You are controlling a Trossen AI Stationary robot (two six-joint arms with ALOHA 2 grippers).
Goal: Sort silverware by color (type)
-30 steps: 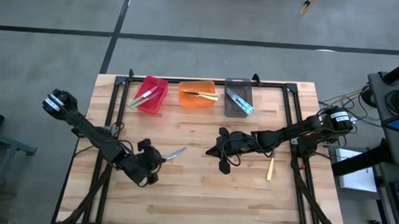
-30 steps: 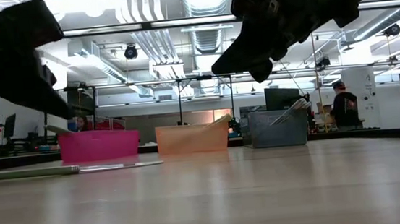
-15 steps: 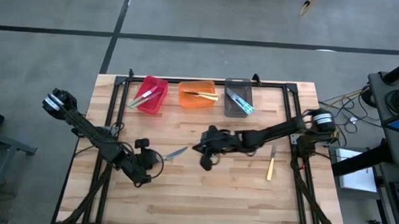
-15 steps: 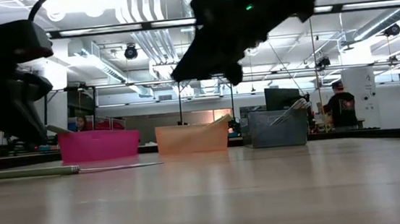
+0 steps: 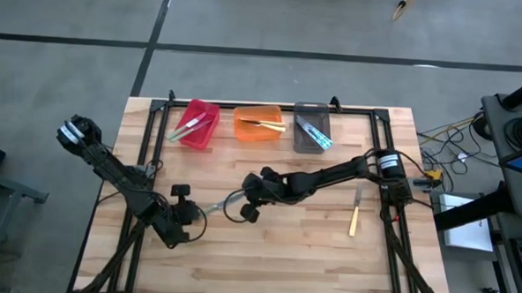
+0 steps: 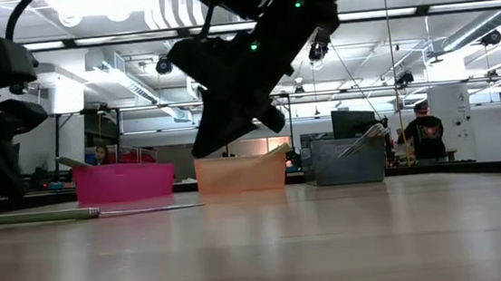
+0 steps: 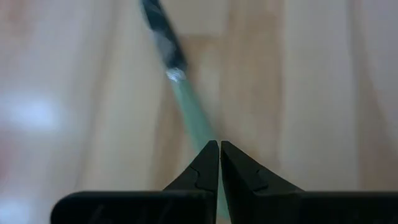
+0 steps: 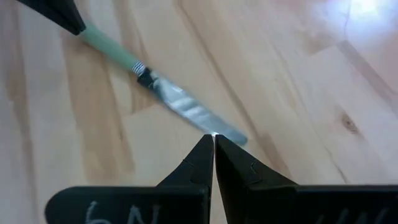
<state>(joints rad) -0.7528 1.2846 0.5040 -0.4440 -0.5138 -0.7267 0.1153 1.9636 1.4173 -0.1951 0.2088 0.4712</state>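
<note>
Two matte-black jointed arms of the bench-mounted robot. The left arm (image 5: 118, 177) ends at a shoulder with a pale ringed collar; the right arm (image 5: 330, 176) carries a white-banded joint beside loose cables. Each wrist ends in tapered black fingers (image 8: 202, 163) on a flat bar, the right one with scratched white markings; small green lights show.

Desk (image 5: 265, 253): pale wood planks, smooth, faint sheen. Knife (image 8: 163, 93): shiny metal blade, matt green plastic handle. Fingers (image 8: 236, 171): matt black plastic. Bins (image 5: 260, 127): smooth plastic; red, orange, grey
</note>
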